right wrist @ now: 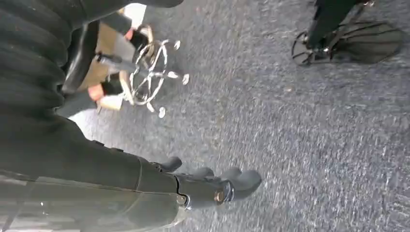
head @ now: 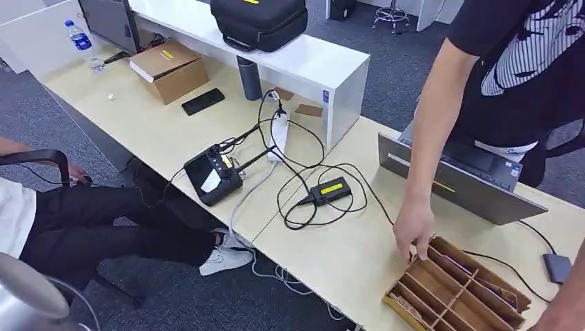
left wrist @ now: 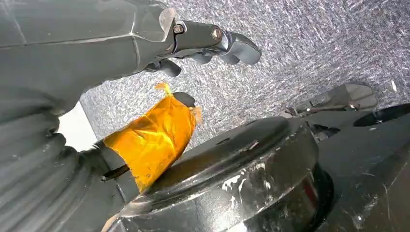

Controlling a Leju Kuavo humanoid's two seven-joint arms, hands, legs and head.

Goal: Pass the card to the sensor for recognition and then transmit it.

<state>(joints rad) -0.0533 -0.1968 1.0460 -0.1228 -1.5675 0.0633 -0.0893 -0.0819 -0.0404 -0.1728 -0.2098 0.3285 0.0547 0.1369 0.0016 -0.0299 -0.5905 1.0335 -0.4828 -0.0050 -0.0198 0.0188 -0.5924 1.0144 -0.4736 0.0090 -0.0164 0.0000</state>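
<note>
A black sensor box (head: 212, 177) with a small screen sits at the near edge of the left desk, cables running from it. At the near right stands a wooden slotted card rack (head: 455, 289). A person's hand (head: 412, 227) reaches into the rack's far corner. No card is clearly visible in that hand. My left hand (left wrist: 121, 43) hangs over the carpet, its fingers (left wrist: 227, 41) extended and its thumb (left wrist: 154, 137) wrapped in orange tape, holding nothing. My right hand (right wrist: 159, 193) also hangs above the floor, fingers (right wrist: 232, 181) loosely extended and empty.
A half-open laptop (head: 462, 183) stands behind the rack. A power strip (head: 278, 134), a black adapter (head: 330, 189) and looped cables lie mid-desk. Cardboard box (head: 170, 69), phone (head: 203, 101) and bottle (head: 84, 45) sit at the far left. Someone sits at left, legs (head: 117, 227) under the desk.
</note>
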